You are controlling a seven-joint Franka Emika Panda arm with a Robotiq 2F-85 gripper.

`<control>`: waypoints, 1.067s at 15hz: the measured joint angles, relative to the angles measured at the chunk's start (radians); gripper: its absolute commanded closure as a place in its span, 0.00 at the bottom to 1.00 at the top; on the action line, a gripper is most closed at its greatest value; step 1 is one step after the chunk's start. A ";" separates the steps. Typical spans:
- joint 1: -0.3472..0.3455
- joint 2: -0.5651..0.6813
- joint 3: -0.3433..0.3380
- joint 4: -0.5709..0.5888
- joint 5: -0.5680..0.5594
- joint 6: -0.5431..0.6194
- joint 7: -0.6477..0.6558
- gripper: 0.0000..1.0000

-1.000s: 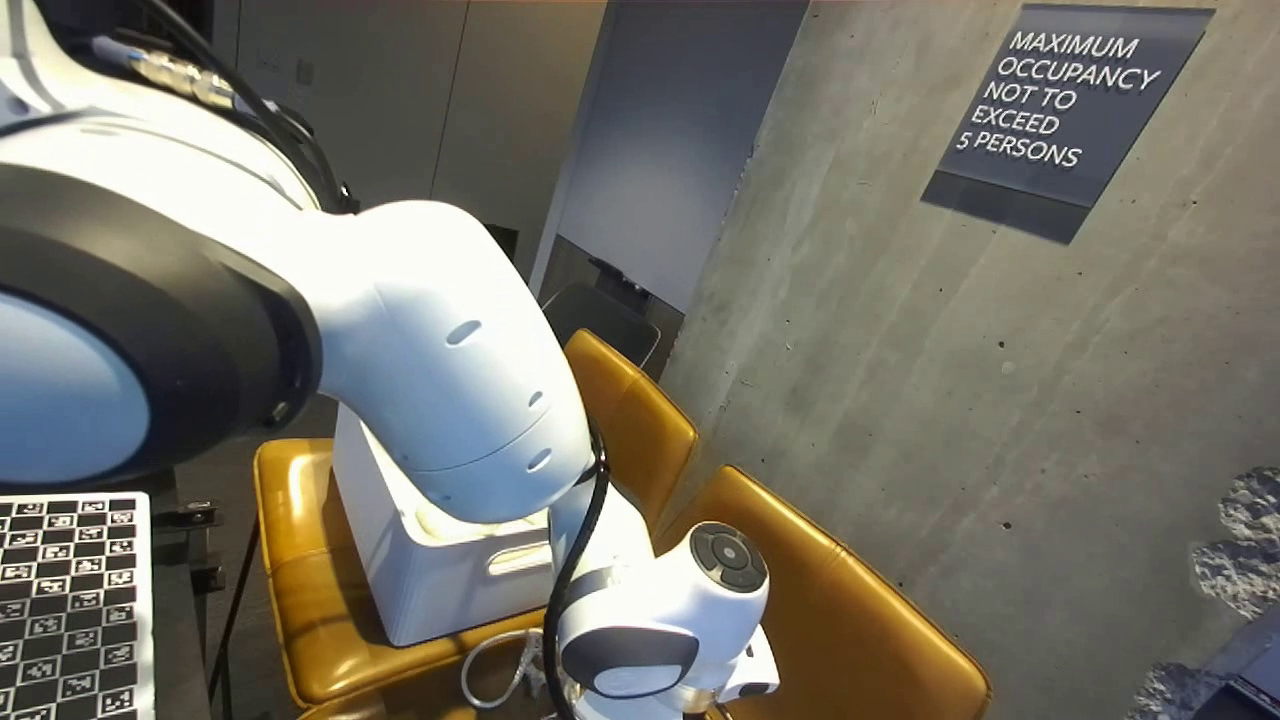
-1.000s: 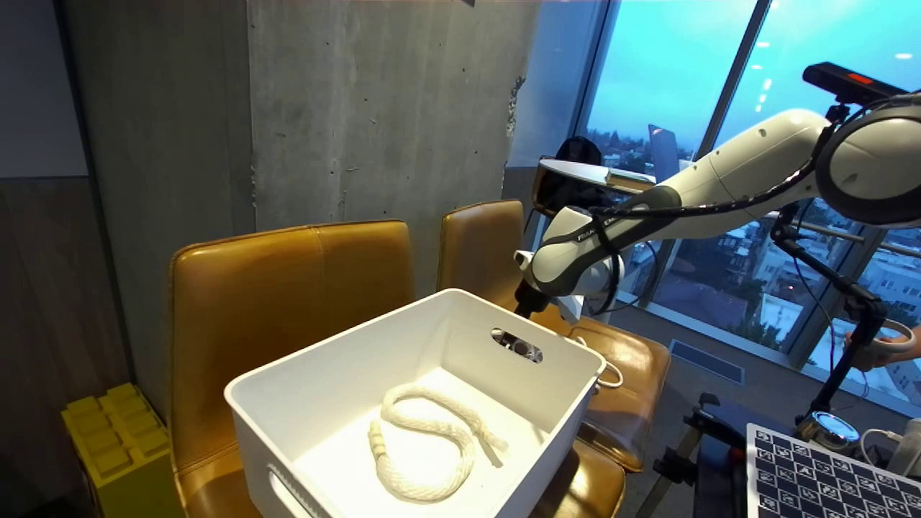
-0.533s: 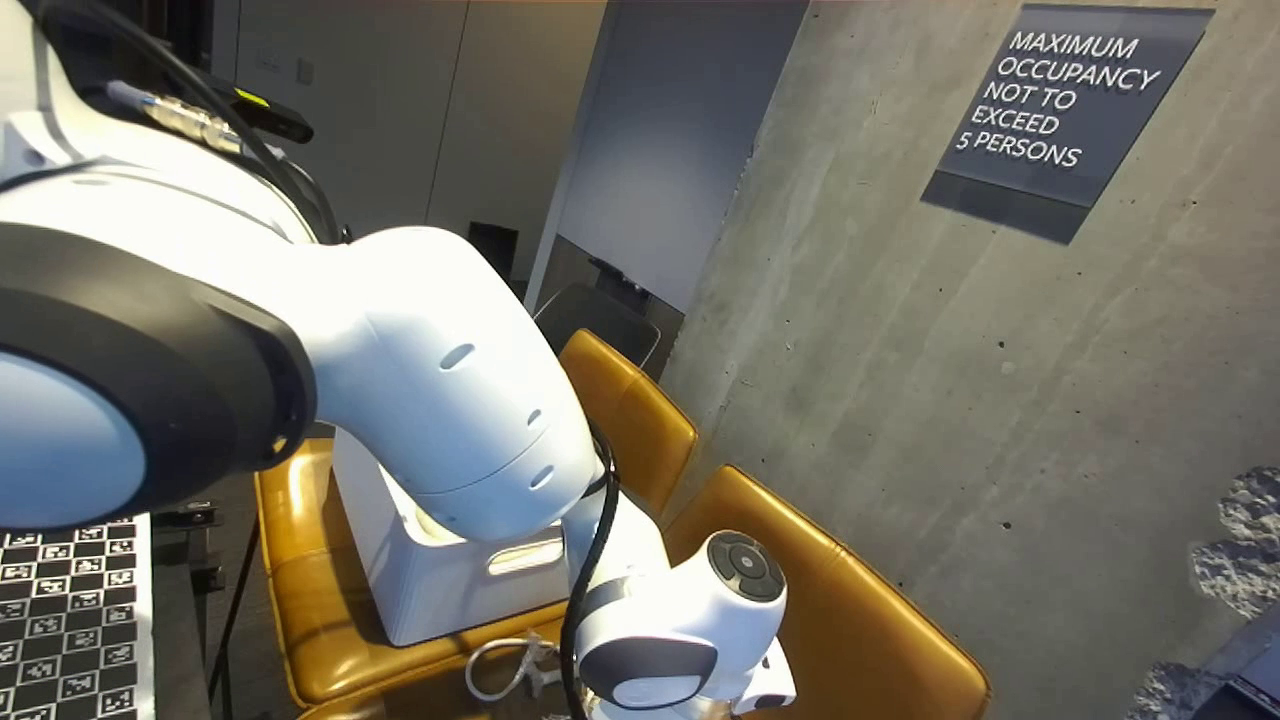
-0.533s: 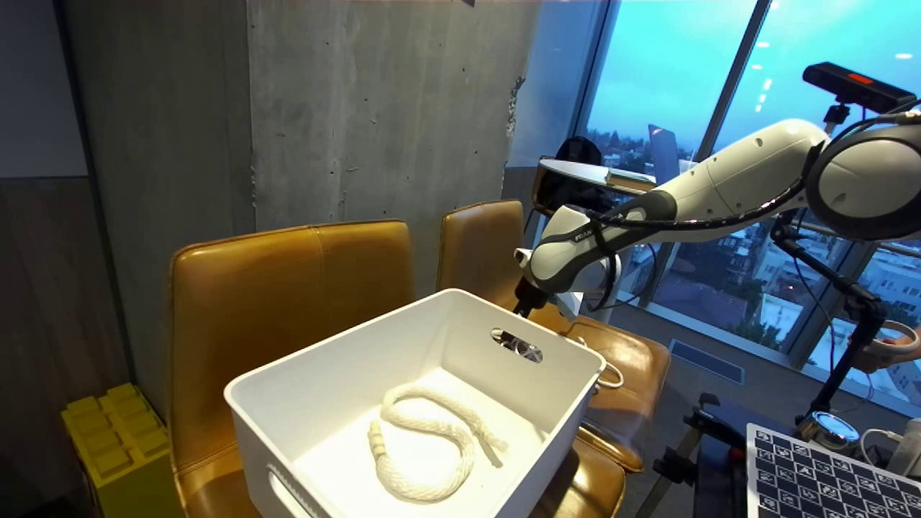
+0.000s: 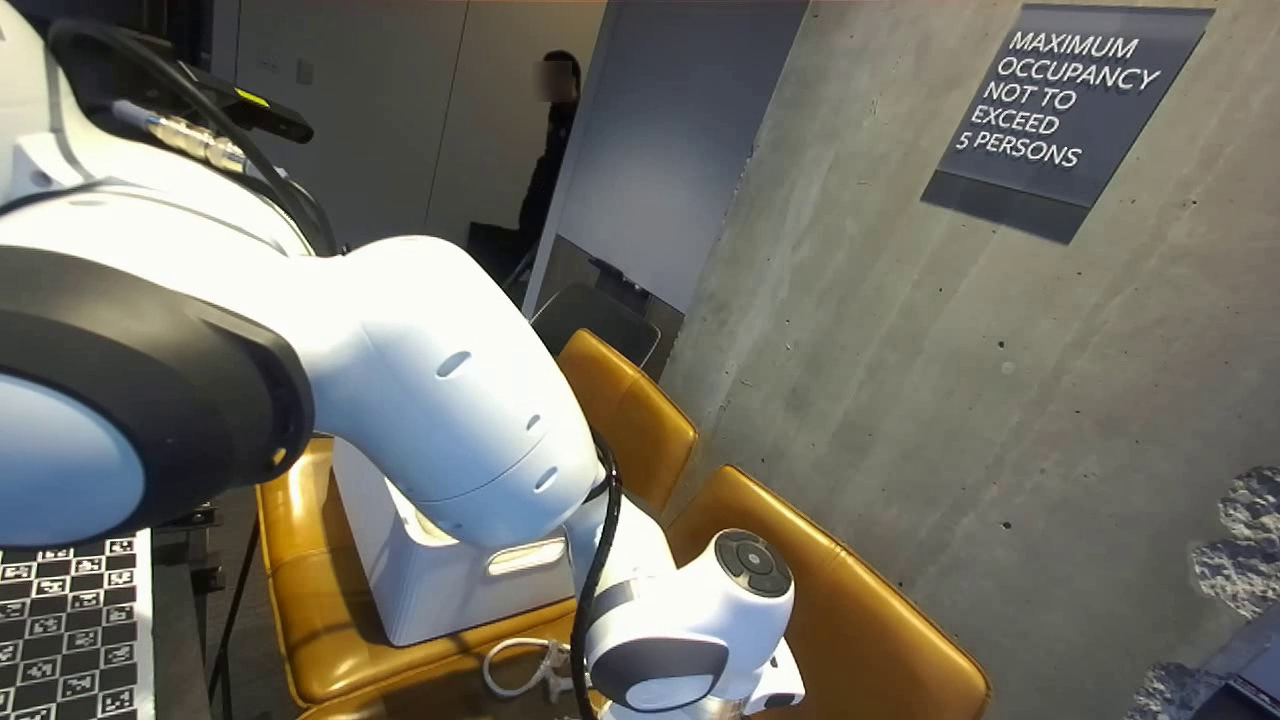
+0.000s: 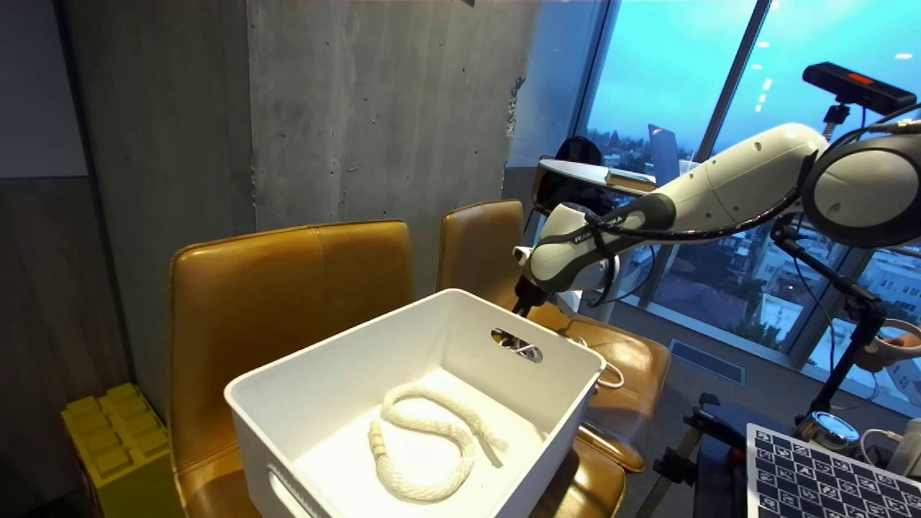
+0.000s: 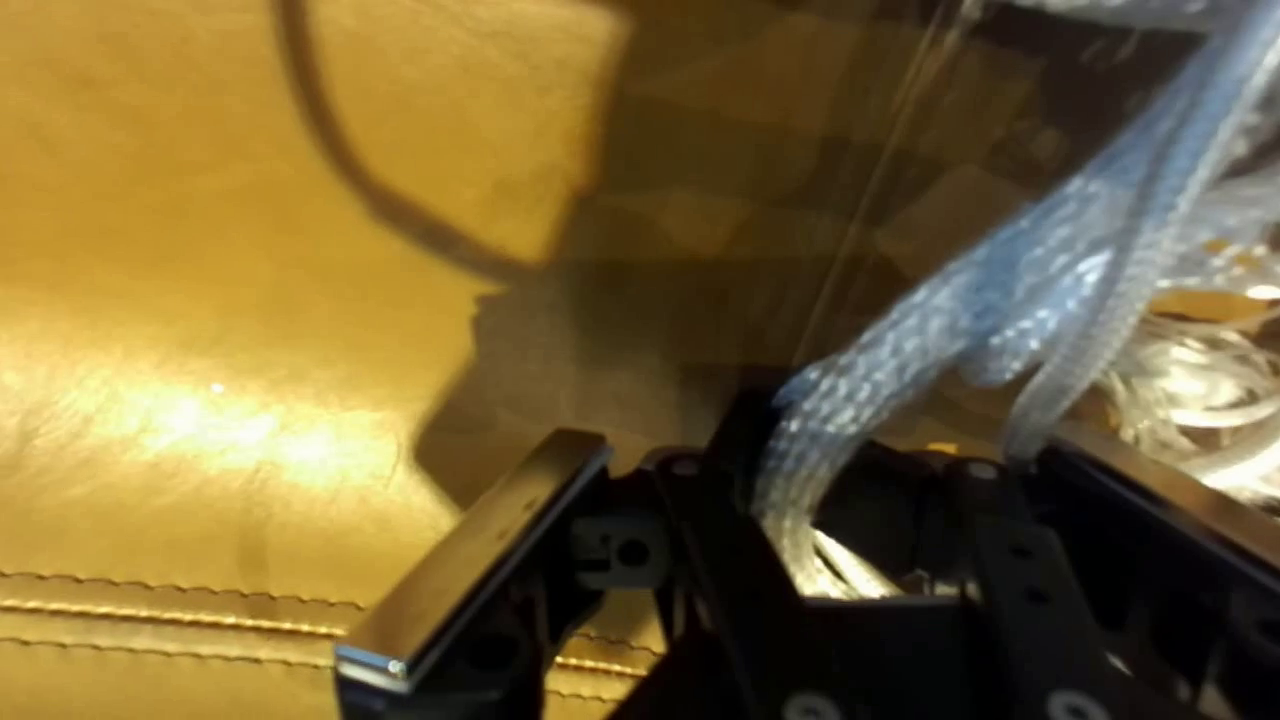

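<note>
In the wrist view, a pale braided cord (image 7: 985, 290), its long axis slanting from upper right to lower centre of the frame, runs in between the fingers of the gripper (image 7: 815, 455); whether these stand apart or pinch it cannot be told

The cord (image 7: 900, 355) looks like shiny woven cloth, the chair (image 7: 180, 230) glossy leather, the bin (image 6: 360, 378) smooth plastic.
</note>
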 measured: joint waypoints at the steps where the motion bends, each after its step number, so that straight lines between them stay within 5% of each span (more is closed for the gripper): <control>1: 0.004 0.000 0.000 0.000 -0.006 -0.002 0.001 0.54; 8: 0.058 0.000 -0.029 -0.002 -0.037 -0.006 0.011 0.03; 16: 0.127 -0.032 -0.083 -0.030 -0.038 -0.006 0.039 0.00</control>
